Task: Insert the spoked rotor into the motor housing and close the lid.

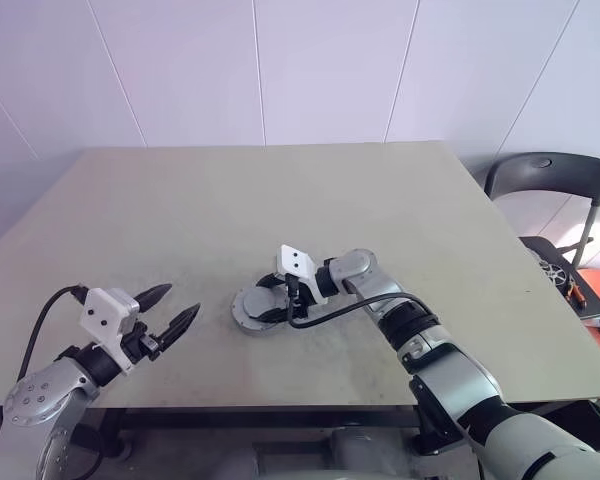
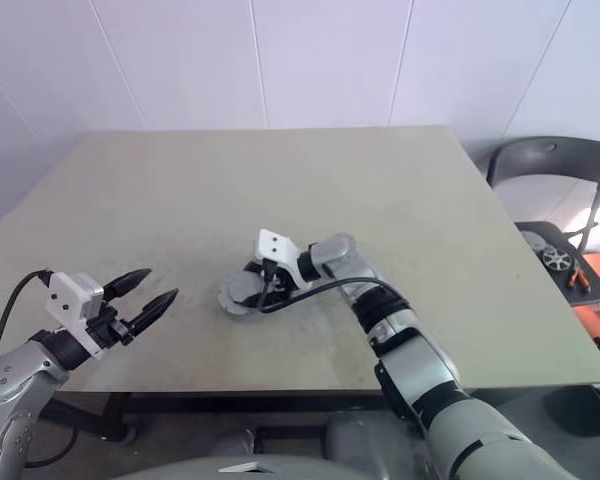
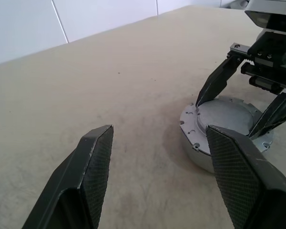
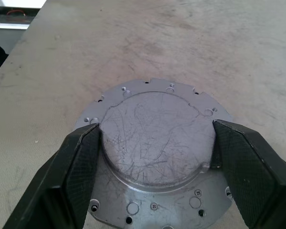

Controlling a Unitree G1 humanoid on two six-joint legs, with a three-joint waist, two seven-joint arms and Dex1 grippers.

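Observation:
The motor housing (image 3: 196,149) stands on the table near its front edge. The lid (image 4: 157,138) lies flat on top of it, scratched grey side up. The spoked rotor lies on the chair seat off the table's right side. My right gripper (image 1: 265,300) reaches in from the right and points down onto the lid. Its fingers (image 4: 81,157) press against both sides of the lid's raised round middle. My left gripper (image 1: 182,300) hovers open and empty a short way to the left of the housing, pointing toward it.
The beige table (image 1: 280,200) is bare around the housing. A dark chair (image 1: 545,180) stands off the table's right side. Below it, loose parts lie beside an orange surface (image 1: 595,290). A white wall runs behind the table.

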